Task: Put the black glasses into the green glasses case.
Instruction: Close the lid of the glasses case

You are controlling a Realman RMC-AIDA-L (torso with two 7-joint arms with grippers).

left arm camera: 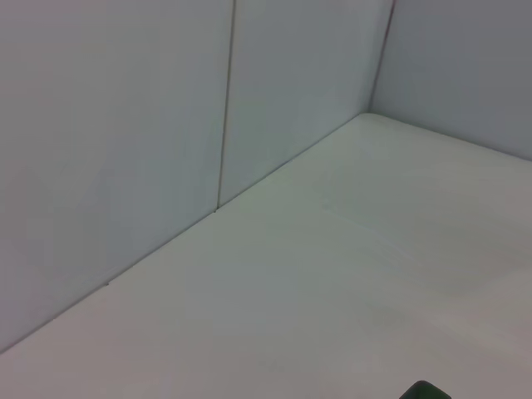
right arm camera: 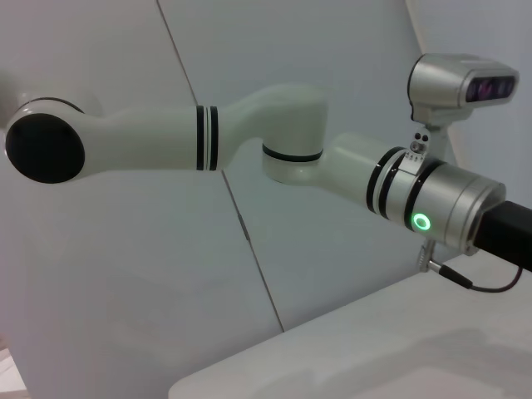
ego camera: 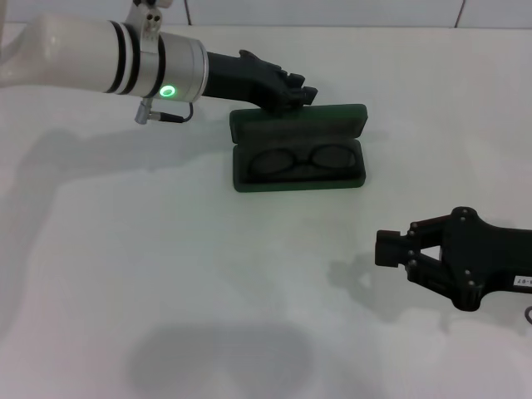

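Case [ego camera: 299, 148]: open on table [ego camera: 166, 274], glasses [ego camera: 301, 160] inside. Left gripper [ego camera: 301, 93]: at lid's back edge, jaw state hidden. Right gripper [ego camera: 389, 248]: apart, jaws nearly closed, empty, partly cut off.

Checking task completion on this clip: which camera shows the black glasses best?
The head view. It shows the black glasses lying in the open green glasses case, the left gripper at its lid. The left wrist view catches only a dark green corner; the right wrist view shows no glasses.
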